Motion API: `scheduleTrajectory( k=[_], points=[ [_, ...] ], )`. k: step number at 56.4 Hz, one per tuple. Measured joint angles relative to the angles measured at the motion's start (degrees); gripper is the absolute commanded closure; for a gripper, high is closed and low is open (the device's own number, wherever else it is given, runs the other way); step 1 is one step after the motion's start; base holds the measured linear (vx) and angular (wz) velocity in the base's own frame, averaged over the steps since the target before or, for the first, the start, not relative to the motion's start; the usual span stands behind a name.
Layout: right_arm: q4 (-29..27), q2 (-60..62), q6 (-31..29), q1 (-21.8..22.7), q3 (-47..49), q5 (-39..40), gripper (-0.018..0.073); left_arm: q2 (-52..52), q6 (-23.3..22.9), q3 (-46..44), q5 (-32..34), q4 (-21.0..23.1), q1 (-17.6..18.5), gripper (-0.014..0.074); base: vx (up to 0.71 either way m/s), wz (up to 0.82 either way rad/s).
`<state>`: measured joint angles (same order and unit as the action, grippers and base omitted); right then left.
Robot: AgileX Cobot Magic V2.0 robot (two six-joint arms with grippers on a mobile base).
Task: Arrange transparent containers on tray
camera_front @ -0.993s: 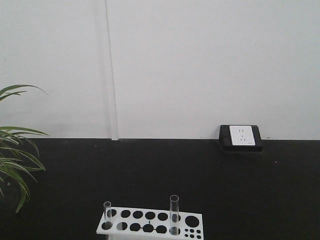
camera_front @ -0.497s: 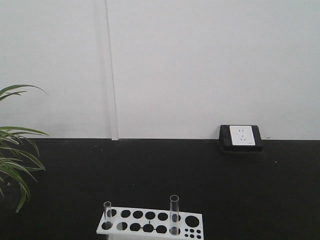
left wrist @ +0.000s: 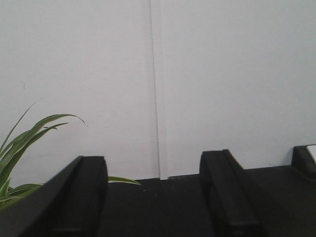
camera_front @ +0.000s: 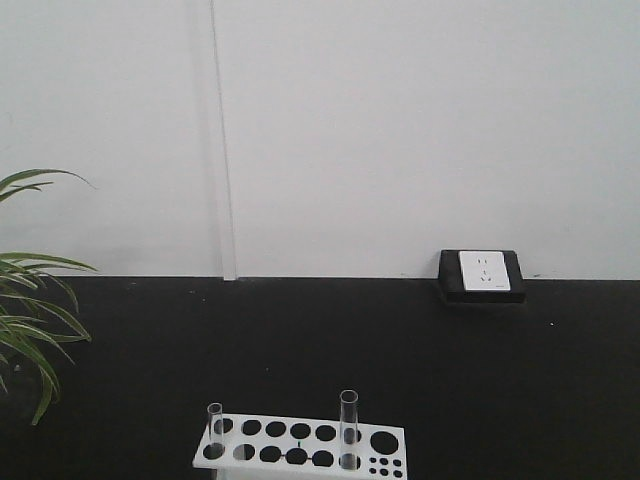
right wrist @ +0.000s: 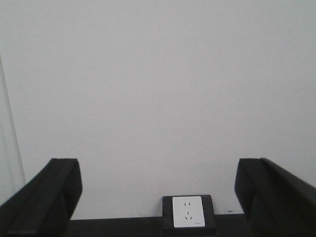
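Test tube rack (camera_front: 287,442): white, its flat top pierced by two rows of round holes and a cluster of small ones at its right end. It stands on the black table (camera_front: 450,380) at the near edge of the front view, partly cut off by the frame.

Left test tube (camera_front: 215,428): clear glass, upright in a hole at the rack's left end.

Right test tube (camera_front: 348,428): clear glass, upright in a hole right of the rack's middle, well apart from the first tube.

Left gripper (left wrist: 154,170): black jaws apart with nothing between them, facing the white wall (camera_front: 400,130) and its vertical seam (camera_front: 225,150).

Right gripper (right wrist: 158,170): black jaws spread wide and holding nothing, facing the wall socket (camera_front: 484,271).

Wall socket: white face in a black mount, sitting where the table meets the wall.

Plant (camera_front: 30,320): long green leaves at the far left, beside the table.
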<state>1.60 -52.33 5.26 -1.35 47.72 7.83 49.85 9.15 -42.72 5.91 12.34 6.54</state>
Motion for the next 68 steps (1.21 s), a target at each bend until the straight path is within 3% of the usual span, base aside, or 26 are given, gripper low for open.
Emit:
scheduleTrajectory(
  k=[14, 22, 28, 41, 46, 58, 63, 68],
  points=[
    [9.0, 0.0, 1.9, 0.0, -2.8, 4.4, -0.001, 0.0, 0.8, 2.7, 3.0, -3.4, 1.0, 0.0109, 0.0, 0.0],
    [15.1, 0.0, 9.7, 0.0, -9.9, 11.0, 0.0025, 0.0, 0.7, 8.3, 5.5, -6.7, 3.0, 0.016, 0.0, 0.0],
    [23.1, 0.0, 17.5, 0.0, -15.6, 16.4, 0.0027, 0.0, -1.8, 13.5, 6.9, -7.2, 4.7, 0.0197, 0.0, 0.0],
    [45.1, -3.7, 30.3, 0.0, -20.8, 31.5, 0.0027, 2.3, -12.2, 21.6, 12.8, -8.7, 7.5, 0.0235, 0.0, 0.0],
    [48.9, -6.6, 32.2, 0.0, -20.8, 36.0, 0.0027, 6.1, -15.2, 21.8, 16.1, -13.9, 8.6, 0.0235, 0.0, 0.0],
    [49.9, -13.5, 32.5, 0.0, -20.8, 42.5, 0.0027, 18.2, -22.9, 21.8, 31.0, -33.0, 10.8, 0.0232, 0.0, 0.0],
    [49.9, -15.8, 32.3, 0.0, -20.8, 44.2, 0.0027, 24.1, -24.4, 21.8, 38.1, -36.6, 10.8, 0.0216, 0.0, 0.0],
    [50.0, -17.4, 31.8, 0.0, -20.5, 44.4, 0.0027, 29.7, -24.8, 21.7, 43.1, -36.5, 10.8, 0.0176, 0.0, 0.0]
  ],
)
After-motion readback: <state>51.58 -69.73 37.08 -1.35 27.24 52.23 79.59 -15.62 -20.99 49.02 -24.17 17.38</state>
